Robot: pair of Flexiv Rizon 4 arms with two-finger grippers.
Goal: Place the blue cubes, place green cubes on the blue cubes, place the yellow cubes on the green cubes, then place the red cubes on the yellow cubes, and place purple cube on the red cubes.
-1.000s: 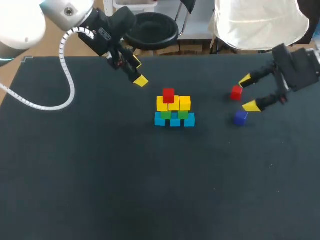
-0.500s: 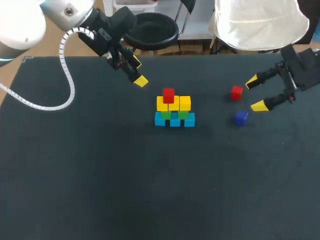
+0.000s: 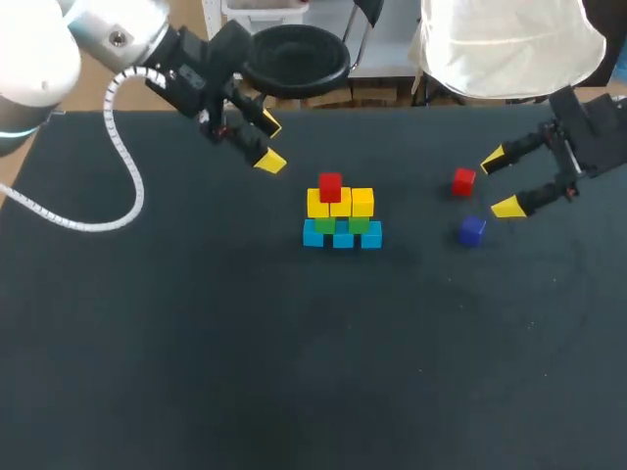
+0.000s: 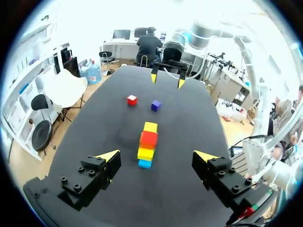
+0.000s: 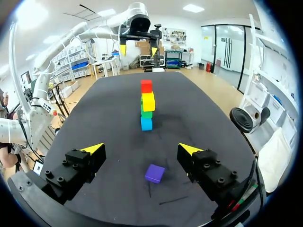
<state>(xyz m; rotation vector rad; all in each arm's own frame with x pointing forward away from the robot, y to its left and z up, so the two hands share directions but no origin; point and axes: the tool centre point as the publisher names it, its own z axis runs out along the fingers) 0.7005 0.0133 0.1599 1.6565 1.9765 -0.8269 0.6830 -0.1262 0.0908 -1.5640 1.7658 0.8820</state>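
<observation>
- The stack (image 3: pixel 341 213) stands in the middle of the table (image 3: pixel 196 343). Three blue cubes (image 3: pixel 342 238) form its bottom row, with two green cubes (image 3: pixel 359 224) on them and three yellow cubes (image 3: pixel 340 202) above. One red cube (image 3: pixel 330 186) sits on top, over the stack's left half.
- A loose red cube (image 3: pixel 463 181) lies on the table well to the right of the stack. The purple cube (image 3: pixel 472 230) lies beside it, also right of the stack, apart from both.
- The right gripper (image 3: pixel 500 182) hangs right of the stack, past both loose cubes. Its fingers are spread wide and hold nothing, and the loose red cube is near one fingertip without touching it.
- In the right wrist view the purple cube lies ahead, between the spread fingers, with the stack beyond it.
- The left gripper (image 3: pixel 269 143) is behind and left of the stack, its fingers apart and empty.
</observation>
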